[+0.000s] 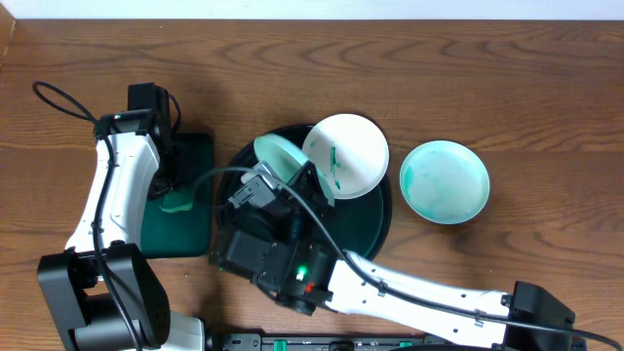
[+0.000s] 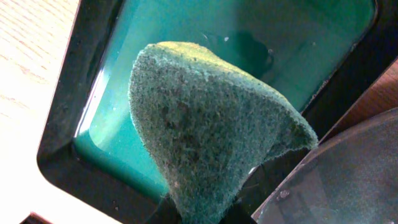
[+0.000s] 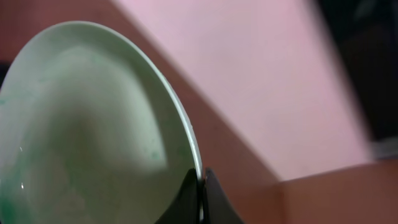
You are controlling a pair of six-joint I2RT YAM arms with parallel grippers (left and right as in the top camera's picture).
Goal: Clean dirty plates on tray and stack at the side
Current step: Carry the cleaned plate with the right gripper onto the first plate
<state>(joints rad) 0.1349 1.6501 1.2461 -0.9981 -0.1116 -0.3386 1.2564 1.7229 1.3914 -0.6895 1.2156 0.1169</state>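
— What does the left gripper (image 2: 200, 215) hold?
— A green sponge (image 2: 205, 124), folded into a cone, with a yellowish edge on top. Only the dark tips of the fingers (image 2: 165, 214) show, at the bottom edge, and they pinch it from both sides.
— And what is behind it?
— A rectangular black tray (image 2: 59, 130) with a teal bottom, standing on a pale wooden table (image 2: 31, 56). In the lower right corner there is a grey curved surface (image 2: 342, 180); what it is, I cannot tell
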